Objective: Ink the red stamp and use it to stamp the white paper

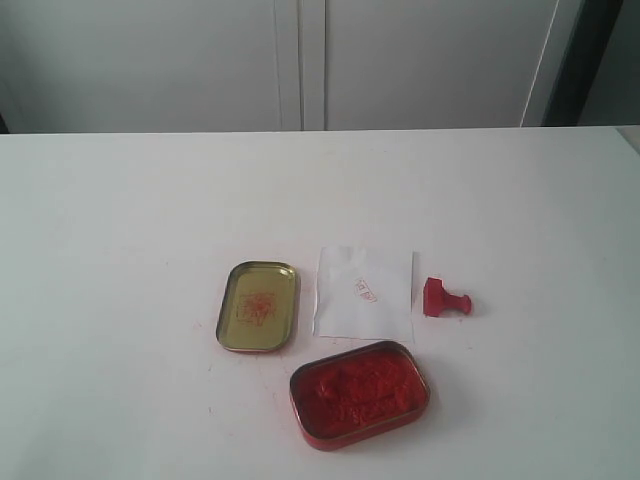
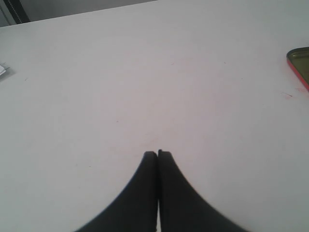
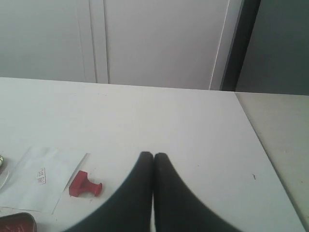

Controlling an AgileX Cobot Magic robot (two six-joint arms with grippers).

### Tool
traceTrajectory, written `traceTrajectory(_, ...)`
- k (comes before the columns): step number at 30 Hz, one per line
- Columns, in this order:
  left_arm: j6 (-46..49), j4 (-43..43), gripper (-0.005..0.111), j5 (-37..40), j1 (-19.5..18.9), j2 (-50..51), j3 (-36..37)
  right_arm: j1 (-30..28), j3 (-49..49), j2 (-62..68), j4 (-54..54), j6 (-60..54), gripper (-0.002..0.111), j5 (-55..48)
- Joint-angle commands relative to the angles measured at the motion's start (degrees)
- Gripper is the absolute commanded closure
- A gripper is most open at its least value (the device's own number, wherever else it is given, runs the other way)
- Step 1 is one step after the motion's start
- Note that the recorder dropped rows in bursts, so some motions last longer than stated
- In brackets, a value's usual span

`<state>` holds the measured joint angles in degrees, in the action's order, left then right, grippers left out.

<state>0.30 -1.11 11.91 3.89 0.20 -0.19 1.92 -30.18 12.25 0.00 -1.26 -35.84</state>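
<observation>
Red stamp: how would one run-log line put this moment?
red stamp: on its side beside white paper | white paper: one red mark | ink tin: open | left gripper: shut, empty | right gripper: shut, empty

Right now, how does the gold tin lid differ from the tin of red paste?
The lid is gold inside with only faint red smears; the ink tin is packed with red paste. The lid lies left of the white paper, the ink tin just in front of it, nearer the camera. Both are open rounded rectangles.
</observation>
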Motion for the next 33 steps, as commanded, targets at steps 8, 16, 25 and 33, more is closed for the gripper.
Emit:
traceTrajectory(8, 0.16, 0.15, 0.107, 0.10, -0.04, -0.20, 0.19, 0.28, 0.86, -1.44, 0.00, -0.51, 0.108, 0.05)
traceTrajectory(16, 0.16, 0.15, 0.107, 0.10, -0.04, -0.20, 0.19, 0.28, 5.18, -10.02, 0.00, -0.51, 0.108, 0.05)
traceTrajectory(25, 0.16, 0.15, 0.107, 0.10, -0.04, -0.20, 0.19, 0.28, 7.37, -12.25, 0.00, -0.51, 0.108, 0.14)
traceTrajectory(33, 0.16, 0.15, 0.107, 0.10, -0.04, -0.20, 0.19, 0.28, 7.71, -12.25, 0.00, -0.51, 0.108, -0.10)
